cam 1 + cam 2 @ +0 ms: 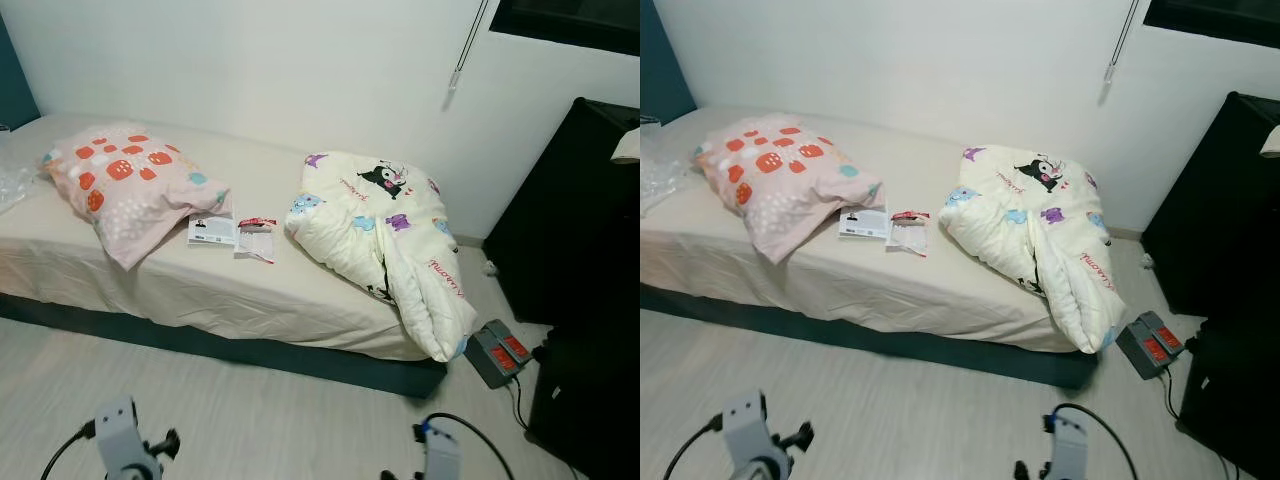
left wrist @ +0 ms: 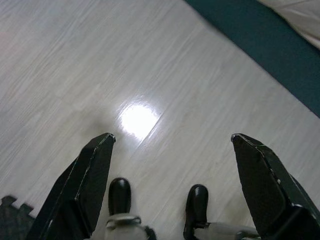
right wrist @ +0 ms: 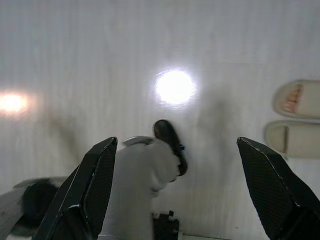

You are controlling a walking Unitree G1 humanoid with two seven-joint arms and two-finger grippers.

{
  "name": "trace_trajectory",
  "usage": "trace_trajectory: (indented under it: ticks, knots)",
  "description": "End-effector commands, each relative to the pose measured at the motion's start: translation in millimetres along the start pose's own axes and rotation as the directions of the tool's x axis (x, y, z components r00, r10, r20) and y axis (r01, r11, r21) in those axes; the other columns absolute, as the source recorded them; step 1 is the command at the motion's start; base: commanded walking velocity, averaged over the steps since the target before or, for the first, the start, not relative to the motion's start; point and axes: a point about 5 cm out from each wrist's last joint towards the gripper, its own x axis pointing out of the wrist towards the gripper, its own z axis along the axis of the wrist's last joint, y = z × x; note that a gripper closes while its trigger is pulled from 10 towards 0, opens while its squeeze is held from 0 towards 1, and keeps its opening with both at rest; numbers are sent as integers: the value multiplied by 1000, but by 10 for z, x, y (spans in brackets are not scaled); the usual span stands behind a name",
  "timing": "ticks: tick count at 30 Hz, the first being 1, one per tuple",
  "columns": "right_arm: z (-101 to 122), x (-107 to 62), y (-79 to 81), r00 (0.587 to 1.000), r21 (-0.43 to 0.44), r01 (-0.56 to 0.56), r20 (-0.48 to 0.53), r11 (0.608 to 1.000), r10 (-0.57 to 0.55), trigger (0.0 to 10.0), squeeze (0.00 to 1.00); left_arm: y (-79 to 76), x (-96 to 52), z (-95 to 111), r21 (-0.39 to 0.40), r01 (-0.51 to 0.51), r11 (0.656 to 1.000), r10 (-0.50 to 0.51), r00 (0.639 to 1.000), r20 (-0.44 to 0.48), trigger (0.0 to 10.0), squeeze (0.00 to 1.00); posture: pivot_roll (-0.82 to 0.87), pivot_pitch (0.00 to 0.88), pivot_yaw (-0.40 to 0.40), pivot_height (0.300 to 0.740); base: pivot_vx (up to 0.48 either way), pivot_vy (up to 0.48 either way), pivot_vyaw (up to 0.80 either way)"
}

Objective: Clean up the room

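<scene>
A low bed [image 1: 200,290] with a beige sheet stands ahead of me. On it lie a pink pillow [image 1: 125,185] with red shapes, a small booklet [image 1: 212,230], a red-and-white packet [image 1: 256,238], and a bunched cream cartoon-print duvet [image 1: 385,235] that hangs over the bed's right end. Both arms hang low over the pale wood floor. My left gripper [image 2: 172,145] is open, its fingers [image 2: 90,185] wide apart above bare floor. My right gripper [image 3: 177,145] is open too, pointing down at the floor.
A black cabinet [image 1: 575,220] stands at the right by the wall. A grey box with red buttons [image 1: 497,352] and a cable lie on the floor beside it. Clear plastic [image 1: 12,185] sits at the bed's left end. Beige slippers [image 3: 295,117] lie on the floor.
</scene>
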Motion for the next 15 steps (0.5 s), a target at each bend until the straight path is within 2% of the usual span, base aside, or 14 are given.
trace_trajectory:
  ticks: [1, 4, 15]
  knots:
    - [-23, -12, -48, 1000, -9, 14, -15, 1000, -14, 10000, 0, -28, -18, -91, 6, 2, 1000, -2, 1000, -29, 10000, 0, 28, 3, -80, 740, 0, 0, 0]
    - [-22, -13, -51, 1000, -9, 17, -14, 1000, -17, 10000, 0, -31, -19, -99, 16, 6, 1000, -5, 999, -34, 10000, 0, 26, 3, -80, 740, 0, 0, 0]
    - [-19, -20, -81, 1000, -19, 24, -12, 1000, -24, 10000, 0, -57, -29, -145, 37, 13, 999, -11, 999, -45, 10000, 0, 20, 7, -79, 740, 313, 0, 0]
